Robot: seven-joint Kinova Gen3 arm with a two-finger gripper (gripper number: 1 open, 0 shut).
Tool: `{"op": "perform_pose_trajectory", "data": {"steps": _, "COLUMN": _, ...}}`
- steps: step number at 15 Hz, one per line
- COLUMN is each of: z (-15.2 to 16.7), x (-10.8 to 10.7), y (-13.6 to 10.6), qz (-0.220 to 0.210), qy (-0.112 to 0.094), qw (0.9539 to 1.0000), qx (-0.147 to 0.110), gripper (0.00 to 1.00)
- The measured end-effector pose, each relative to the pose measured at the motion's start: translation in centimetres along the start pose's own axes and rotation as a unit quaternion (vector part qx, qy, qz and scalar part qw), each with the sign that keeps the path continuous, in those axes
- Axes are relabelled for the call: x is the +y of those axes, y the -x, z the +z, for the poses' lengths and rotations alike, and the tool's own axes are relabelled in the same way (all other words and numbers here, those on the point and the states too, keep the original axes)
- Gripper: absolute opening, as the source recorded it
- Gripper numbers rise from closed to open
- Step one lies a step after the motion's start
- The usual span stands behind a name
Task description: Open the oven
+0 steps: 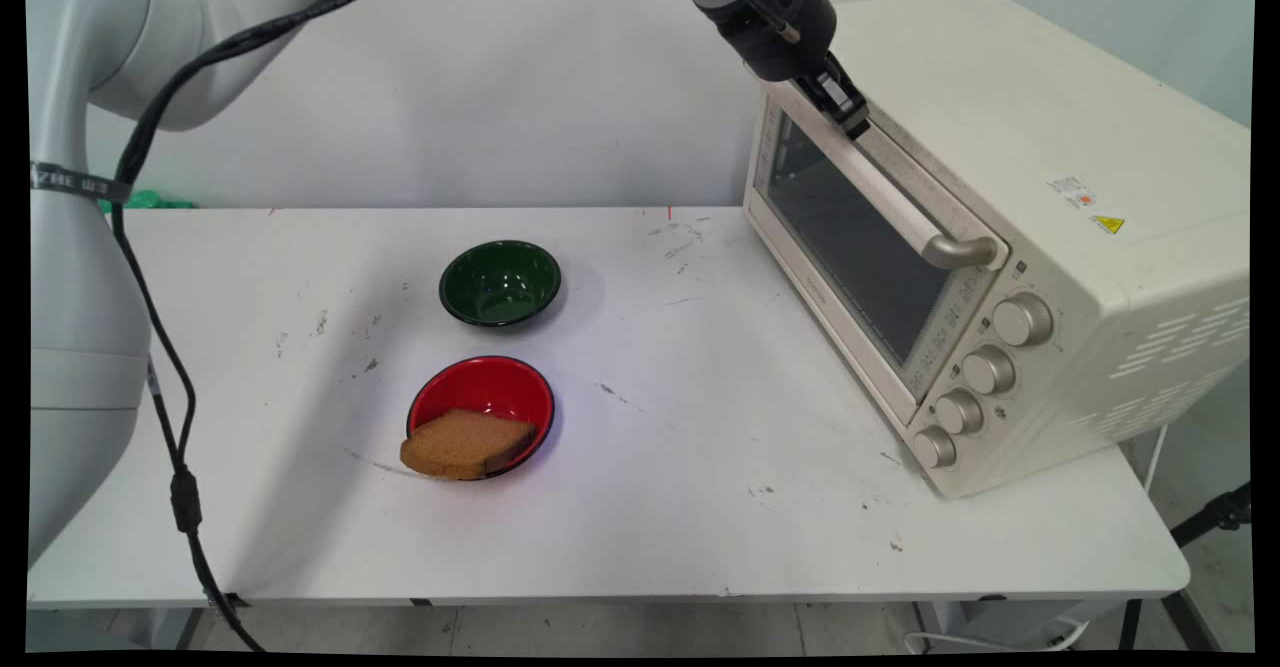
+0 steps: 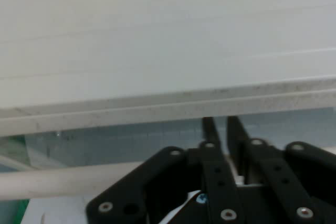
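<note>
My gripper (image 1: 853,123) is up at the top edge of the cream toaster oven (image 1: 1010,137), by the far end of its door handle (image 1: 905,209). The fingers stand close together with nothing seen between them, their tips against the door's upper rim. In the hand view the gripper (image 2: 220,125) points at the oven's top edge (image 2: 168,103), and the handle bar (image 2: 63,179) runs off to the left below it. The glass door (image 1: 850,247) looks closed.
A red bowl (image 1: 515,392) holding a brown slice of bread (image 1: 465,442) sits mid-table. A dark green empty bowl (image 1: 500,283) stands behind it. The oven's knobs (image 1: 985,367) face the table's front left. Black cables hang at the left.
</note>
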Motion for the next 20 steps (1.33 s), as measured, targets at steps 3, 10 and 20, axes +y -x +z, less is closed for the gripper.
{"op": "perform_pose_trajectory", "data": {"steps": 3, "z": 0.5, "x": 0.0, "y": -0.2, "qz": -0.001, "qy": 0.0, "qw": 1.0, "qx": 0.001, "gripper": 0.0}}
{"op": "perform_pose_trajectory", "data": {"steps": 10, "z": 1.4, "x": 0.0, "y": 0.1, "qz": -0.002, "qy": -0.001, "qw": 1.0, "qx": -0.005, "gripper": 0.0}}
{"op": "perform_pose_trajectory", "data": {"steps": 20, "z": -0.2, "x": 0.4, "y": 2.8, "qz": -0.008, "qy": -0.008, "qw": 0.9989, "qx": -0.045, "gripper": 0.0}}
